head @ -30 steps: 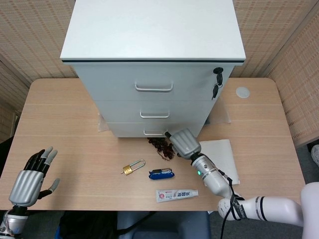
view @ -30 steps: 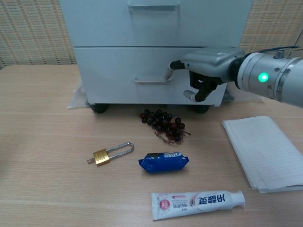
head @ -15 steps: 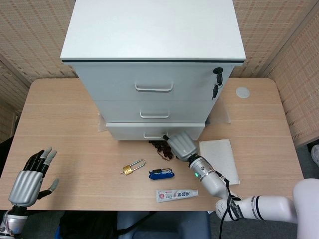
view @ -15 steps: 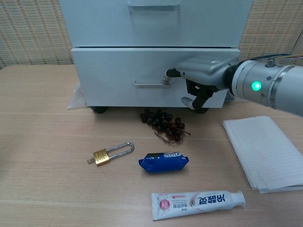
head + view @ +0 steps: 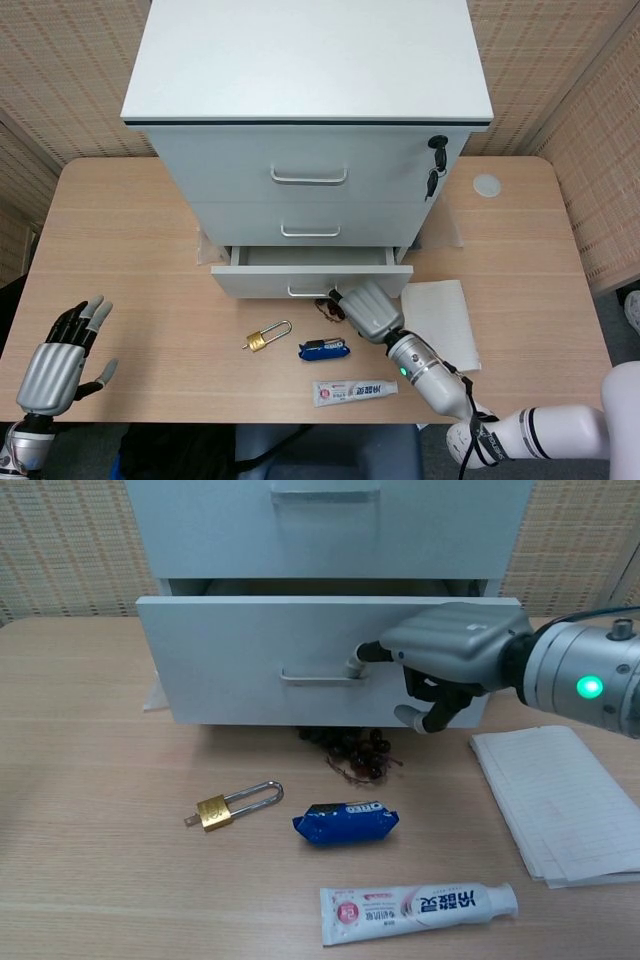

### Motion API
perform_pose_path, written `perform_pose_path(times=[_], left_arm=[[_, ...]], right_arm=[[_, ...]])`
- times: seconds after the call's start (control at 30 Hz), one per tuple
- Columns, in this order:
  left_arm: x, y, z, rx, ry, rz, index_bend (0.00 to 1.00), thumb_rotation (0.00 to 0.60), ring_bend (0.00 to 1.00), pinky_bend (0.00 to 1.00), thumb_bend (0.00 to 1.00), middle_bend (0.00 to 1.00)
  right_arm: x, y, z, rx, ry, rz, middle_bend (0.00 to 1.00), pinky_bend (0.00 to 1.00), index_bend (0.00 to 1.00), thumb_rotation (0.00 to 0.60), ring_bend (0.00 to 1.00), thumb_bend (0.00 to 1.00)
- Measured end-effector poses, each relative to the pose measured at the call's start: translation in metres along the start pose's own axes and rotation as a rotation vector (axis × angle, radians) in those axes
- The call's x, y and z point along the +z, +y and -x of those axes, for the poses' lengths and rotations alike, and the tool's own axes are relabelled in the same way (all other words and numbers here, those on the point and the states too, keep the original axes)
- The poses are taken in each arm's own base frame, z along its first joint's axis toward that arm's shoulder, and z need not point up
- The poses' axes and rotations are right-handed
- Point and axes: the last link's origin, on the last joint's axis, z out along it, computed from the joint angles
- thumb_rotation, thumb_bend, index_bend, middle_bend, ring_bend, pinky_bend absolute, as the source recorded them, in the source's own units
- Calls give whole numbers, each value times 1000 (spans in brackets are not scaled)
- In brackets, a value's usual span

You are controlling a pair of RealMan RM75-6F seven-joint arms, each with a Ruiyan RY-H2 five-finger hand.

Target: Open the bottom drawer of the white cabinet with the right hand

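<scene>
On the wooden table point(image 5: 130, 250), our right hand point(image 5: 445, 660) hooks the bottom drawer's handle point(image 5: 318, 675); we'd pull straight toward us, keeping the grapes point(image 5: 355, 755) beneath clear.

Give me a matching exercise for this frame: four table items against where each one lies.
Things:
1. padlock
2. grapes
3. toothpaste
4. paper

Places:
A. nearest the table's front edge
B. partly under the open drawer
C. far right, below the right hand
D. left of the blue packet

Pairs: 1-D, 2-B, 3-A, 4-C
</scene>
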Motion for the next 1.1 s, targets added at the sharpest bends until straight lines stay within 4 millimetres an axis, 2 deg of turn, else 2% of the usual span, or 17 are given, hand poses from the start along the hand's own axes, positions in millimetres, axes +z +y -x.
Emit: perform_pose_path(times=[1.1], left_arm=[[-3, -3, 0, 0, 6, -8, 25, 600, 0, 104, 326, 0]], right_arm=[[-49, -29, -2, -50, -28, -105, 939, 915, 188, 600, 952, 449]])
